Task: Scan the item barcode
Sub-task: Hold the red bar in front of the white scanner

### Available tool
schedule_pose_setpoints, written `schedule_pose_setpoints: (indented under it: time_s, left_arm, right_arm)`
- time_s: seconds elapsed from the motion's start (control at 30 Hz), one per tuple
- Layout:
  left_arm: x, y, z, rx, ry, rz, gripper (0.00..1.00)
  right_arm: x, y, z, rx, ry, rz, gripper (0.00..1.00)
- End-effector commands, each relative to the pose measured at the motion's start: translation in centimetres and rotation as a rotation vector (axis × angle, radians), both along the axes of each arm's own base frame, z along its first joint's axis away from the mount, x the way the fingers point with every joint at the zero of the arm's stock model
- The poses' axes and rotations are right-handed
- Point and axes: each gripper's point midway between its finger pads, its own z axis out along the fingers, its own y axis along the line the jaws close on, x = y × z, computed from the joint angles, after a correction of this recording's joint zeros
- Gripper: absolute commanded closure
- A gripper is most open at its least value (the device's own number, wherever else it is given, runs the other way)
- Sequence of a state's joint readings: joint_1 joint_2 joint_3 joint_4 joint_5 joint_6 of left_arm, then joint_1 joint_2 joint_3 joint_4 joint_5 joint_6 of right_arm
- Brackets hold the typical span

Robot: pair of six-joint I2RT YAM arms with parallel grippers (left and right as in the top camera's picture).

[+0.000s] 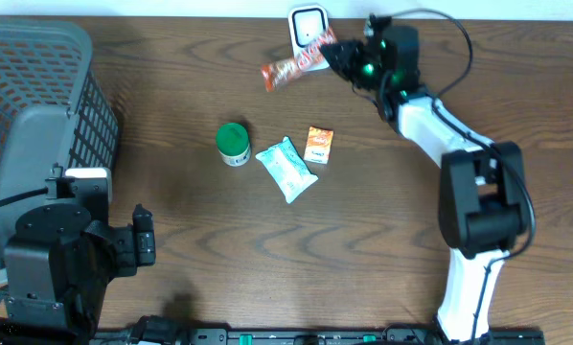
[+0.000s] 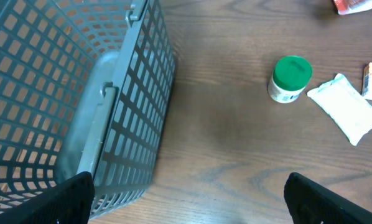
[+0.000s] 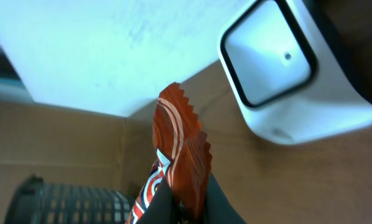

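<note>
**Overhead:** scanner (image 1: 308, 24) at the far edge of the table (image 1: 267, 273), my landmark; right gripper (image 1: 336, 56) just beside it, clenched on one end of a red snack bar (image 1: 288, 67); the bar's free end slants out in front of the scanner, I judge so that its printed face can meet the window; green-capped jar (image 1: 233, 142), white pouch (image 1: 286, 169) and orange box (image 1: 318, 145) lie well in front of the scanner, untouched; left gripper (image 1: 143, 235) sits far from the scanner beside the basket (image 1: 37, 105), jaws wide, holding nothing.

**Left wrist:** basket mesh fills half the frame; jar and pouch plain; orange box and bar cut off at the frame edge; scanner out of view.

**Right wrist:** scanner window close above the bar's crimped end; fingers (image 3: 223, 211) pinch the wrapper low in frame; no barcode visible to me; I cannot tell whether it faces the window.
</note>
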State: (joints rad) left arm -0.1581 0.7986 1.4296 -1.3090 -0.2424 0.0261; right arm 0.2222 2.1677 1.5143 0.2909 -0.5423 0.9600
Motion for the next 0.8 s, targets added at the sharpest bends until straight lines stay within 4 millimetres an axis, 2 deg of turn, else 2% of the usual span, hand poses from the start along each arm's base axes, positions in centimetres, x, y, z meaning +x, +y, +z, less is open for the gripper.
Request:
schedule_pose_setpoints:
  time_s: [0.0,0.13,0.27,0.4,0.53,0.63,0.77]
  left_arm:
    - [0.0,0.2,-0.1,0.001,0.003,0.011,0.02]
    - [0.0,0.2,-0.1,0.001,0.003,0.011,0.02]
    - [0.0,0.2,-0.1,0.001,0.003,0.011,0.02]
    - [0.0,0.2,-0.1,0.001,0.003,0.011,0.02]
    - [0.0,0.2,-0.1,0.001,0.003,0.011,0.02]
    - [0.0,0.2,-0.1,0.001,0.003,0.011,0.02]
    - [0.0,0.2,-0.1,0.001,0.003,0.011,0.02]
  right_arm:
    - [3.6,0.5,-0.5,0.063,0.037,-0.066,0.99]
    - [6.3,1.1,-1.4,0.122,0.060,-0.086,0.99]
    - [7.8,1.2,-2.3,0.145,0.077,-0.114,0.99]
    - [8.0,0.2,-4.2,0.106,0.145,-0.193,0.99]
    - [7.8,-0.1,-5.1,0.083,0.177,-0.214,0.99]
    - [7.8,0.0,-5.2,0.078,0.173,-0.206,0.99]
    - [7.2,1.1,-4.6,0.104,0.167,-0.138,0.99]
